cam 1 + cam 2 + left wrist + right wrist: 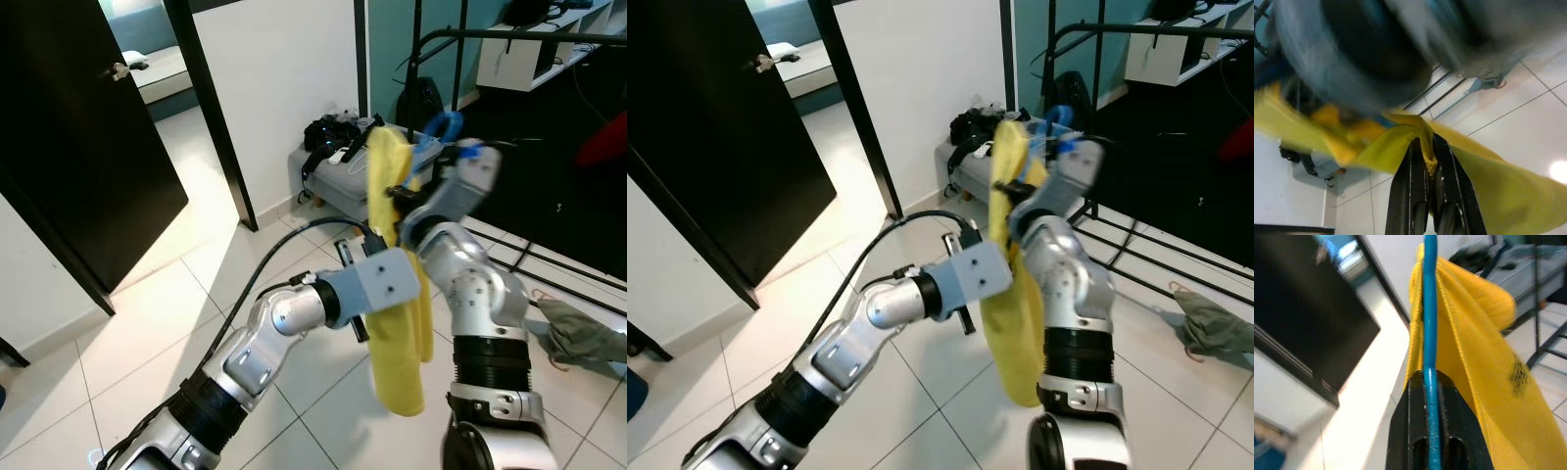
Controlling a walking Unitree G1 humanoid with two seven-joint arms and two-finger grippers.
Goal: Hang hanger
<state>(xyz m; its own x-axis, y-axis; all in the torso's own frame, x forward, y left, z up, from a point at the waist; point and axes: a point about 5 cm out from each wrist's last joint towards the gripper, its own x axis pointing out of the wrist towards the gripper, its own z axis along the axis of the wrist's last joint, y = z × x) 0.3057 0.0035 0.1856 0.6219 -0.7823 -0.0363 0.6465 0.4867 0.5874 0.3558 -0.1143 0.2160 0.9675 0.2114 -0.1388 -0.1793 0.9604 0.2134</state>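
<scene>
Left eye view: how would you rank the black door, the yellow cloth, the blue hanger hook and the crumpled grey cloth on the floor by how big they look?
1. Black door, largest by far.
2. Yellow cloth.
3. Crumpled grey cloth.
4. Blue hanger hook, smallest.
The yellow cloth hangs closer to the camera, so its lead over the grey one may be partly nearness.

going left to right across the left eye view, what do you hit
black door → left arm → yellow cloth → right arm → grey-green garment on the floor
</scene>
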